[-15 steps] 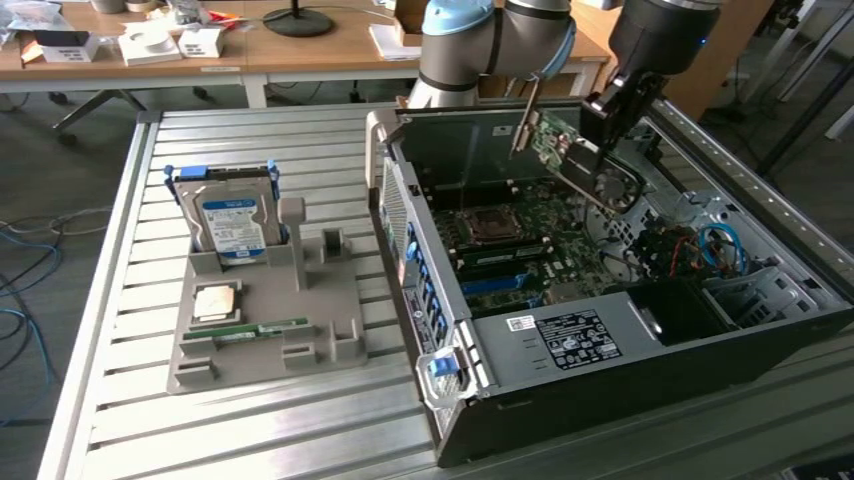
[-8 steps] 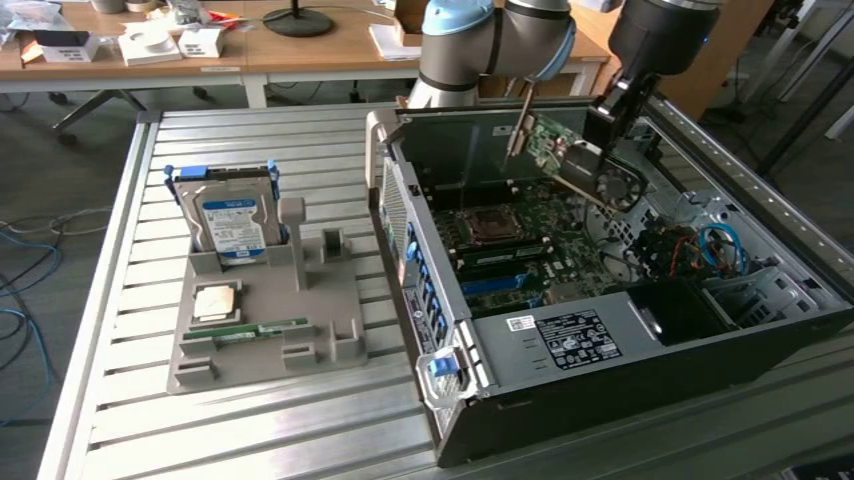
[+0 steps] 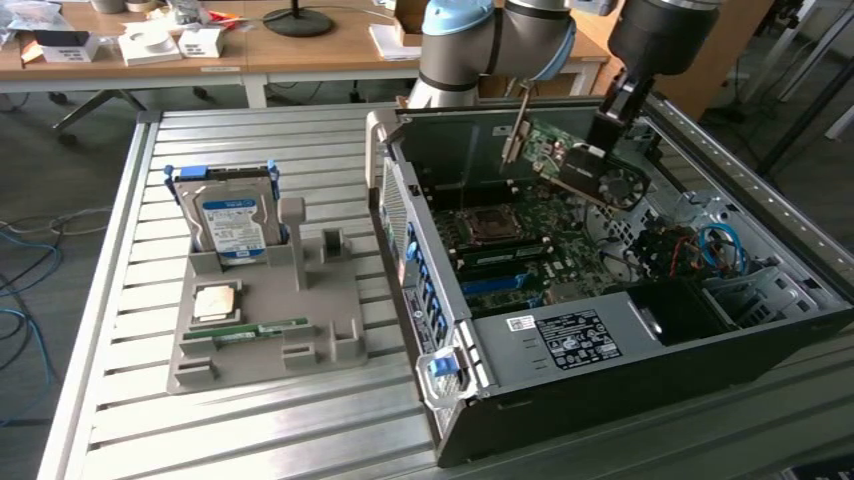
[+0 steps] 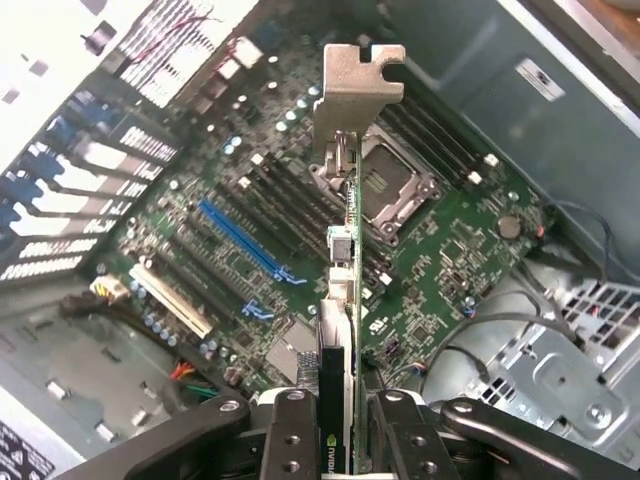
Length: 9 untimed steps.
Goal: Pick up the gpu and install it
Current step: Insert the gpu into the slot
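The fingers (image 4: 292, 430) clamp the gpu (image 4: 345, 250) edge-on above the motherboard (image 4: 460, 230). Seating it cleanly likely needs its edge parallel to the blue slot (image 4: 240, 240), lowered straight without tilt.

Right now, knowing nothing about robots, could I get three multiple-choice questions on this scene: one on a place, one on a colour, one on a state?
1. Where is the gpu?
A) held above the open computer case
B) lying flat on the grey holder
C) on the wooden desk

2. What colour are the clips on the hard drive?
A) red
B) blue
C) yellow

3. How is the hand?
A) open and empty
B) shut on the gpu
C) shut on the hard drive

Answers:
1 A: the exterior view shows the card hanging over the case's open side.
2 B: blue shows at the drive's top corners.
3 B: the wrist view shows it clamped on the card.
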### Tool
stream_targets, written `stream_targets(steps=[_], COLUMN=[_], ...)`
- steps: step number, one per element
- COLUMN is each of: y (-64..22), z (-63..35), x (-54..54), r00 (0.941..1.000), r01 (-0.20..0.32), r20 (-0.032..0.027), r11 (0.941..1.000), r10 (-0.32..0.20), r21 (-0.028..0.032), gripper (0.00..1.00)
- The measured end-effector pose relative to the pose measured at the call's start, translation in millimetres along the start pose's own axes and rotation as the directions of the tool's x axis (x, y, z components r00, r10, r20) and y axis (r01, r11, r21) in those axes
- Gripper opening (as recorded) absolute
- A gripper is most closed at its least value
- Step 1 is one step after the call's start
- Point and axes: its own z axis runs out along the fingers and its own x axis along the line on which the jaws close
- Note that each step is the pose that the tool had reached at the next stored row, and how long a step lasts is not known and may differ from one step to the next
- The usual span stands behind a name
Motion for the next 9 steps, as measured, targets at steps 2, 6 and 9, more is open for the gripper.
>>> stream_targets(steps=[2, 6, 9], y=[0.1, 0.4, 0.5], z=[0.1, 0.3, 0.4], x=[0.2, 0.4, 0.6], r00=[0.9995, 0.9955, 0.9897], r01=[0.031, 0.095, 0.143], r20=[-0.0031, -0.0099, -0.0143], r11=[0.9995, 0.9955, 0.9897], r10=[-0.031, -0.094, -0.143], r21=[0.0026, 0.0080, 0.0109], gripper=[0.26, 0.26, 0.26])
